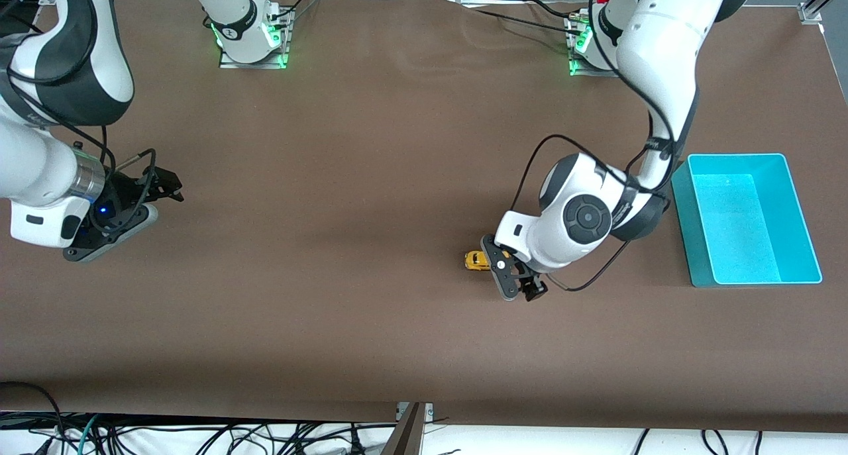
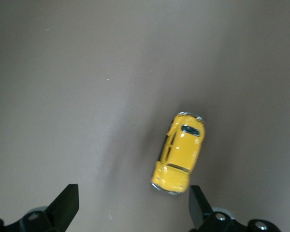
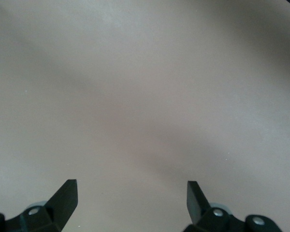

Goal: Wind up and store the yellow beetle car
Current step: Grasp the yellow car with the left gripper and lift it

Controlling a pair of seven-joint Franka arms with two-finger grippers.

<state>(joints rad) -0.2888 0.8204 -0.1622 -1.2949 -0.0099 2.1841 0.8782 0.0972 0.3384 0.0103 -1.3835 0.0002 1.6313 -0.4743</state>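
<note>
The yellow beetle car (image 1: 475, 260) stands on the brown table, toward the left arm's end and some way from the cyan bin (image 1: 692, 230). My left gripper (image 1: 505, 273) is open and empty, low over the table right by the car. In the left wrist view the car (image 2: 180, 152) lies just ahead of the open gripper (image 2: 134, 203), close to one fingertip (image 2: 197, 205) and not between the two. My right gripper (image 1: 164, 186) is open and empty, high over bare table at the right arm's end; the right wrist view shows only tabletop past it (image 3: 132, 195).
The cyan bin is open-topped and empty. The table's edge (image 1: 424, 412) nearest the front camera has cables hanging below it. Both arm bases (image 1: 252, 38) stand along the table's other long edge.
</note>
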